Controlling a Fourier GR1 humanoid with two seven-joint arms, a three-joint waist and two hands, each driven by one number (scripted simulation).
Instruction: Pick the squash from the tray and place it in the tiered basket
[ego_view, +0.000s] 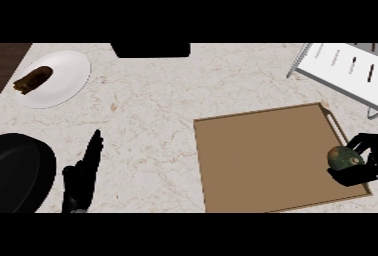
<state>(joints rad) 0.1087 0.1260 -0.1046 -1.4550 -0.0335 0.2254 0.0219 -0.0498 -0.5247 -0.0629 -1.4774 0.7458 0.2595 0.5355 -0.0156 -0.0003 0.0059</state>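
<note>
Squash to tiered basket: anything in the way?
Nothing visible. The right hand is curled round the squash at the tray's right edge. The tiered basket sits past the tray's far right corner; only the tray's rim and bare counter lie between them.

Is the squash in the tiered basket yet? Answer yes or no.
No: the squash is at the tray's right side with the right hand curled round it, apart from the tiered basket.
</note>
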